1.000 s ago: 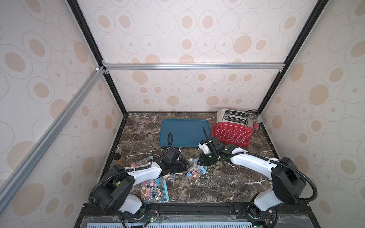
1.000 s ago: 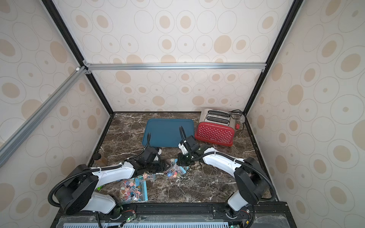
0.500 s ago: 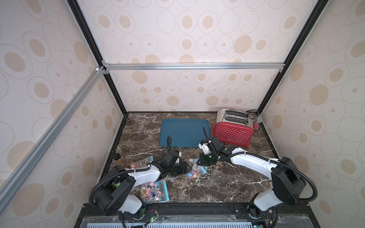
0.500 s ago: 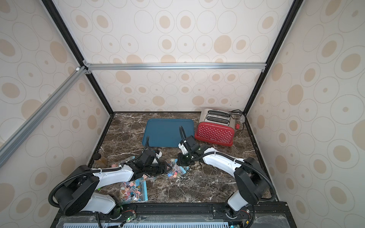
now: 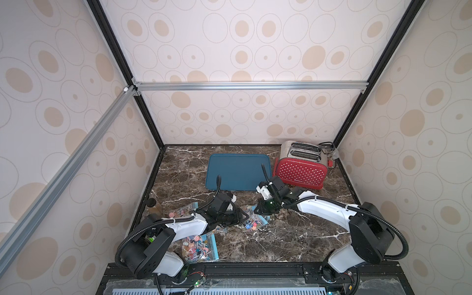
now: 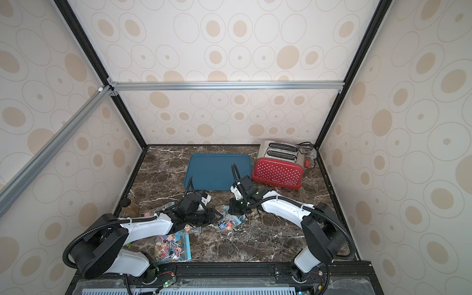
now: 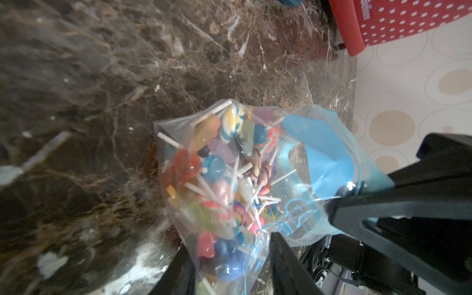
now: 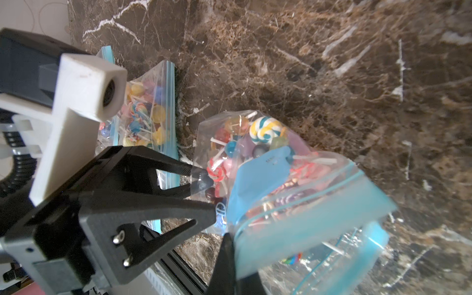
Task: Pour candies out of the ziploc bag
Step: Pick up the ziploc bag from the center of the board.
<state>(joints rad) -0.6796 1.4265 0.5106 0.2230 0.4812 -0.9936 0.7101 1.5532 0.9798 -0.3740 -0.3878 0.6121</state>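
A clear ziploc bag (image 5: 252, 222) (image 6: 227, 222) with a blue zip edge lies mid-table between my arms. Candies (image 7: 219, 173) (image 8: 260, 130), small coloured lollipops on white sticks, are bunched inside it. My left gripper (image 5: 242, 217) (image 7: 229, 245) has its jaws still open and closing around the bag's candy-filled end. The right wrist view shows those left fingers (image 8: 178, 166) at the bag's clear edge. My right gripper (image 5: 258, 209) (image 8: 235, 240) is shut on the bag's blue zip edge (image 8: 306, 224). That edge is lifted a little off the marble and hides one right finger.
Three more candy-filled zip bags lie near the left arm, one at the front (image 5: 199, 247), one under it and one behind it (image 5: 184, 210). A blue tray (image 5: 238, 171) lies at the back. A red toaster (image 5: 300, 173) stands beside it. Walls close in on three sides.
My left gripper stayed at the bag, and its jaws narrowed around the candy-filled end. The right arm kept its hold and place.
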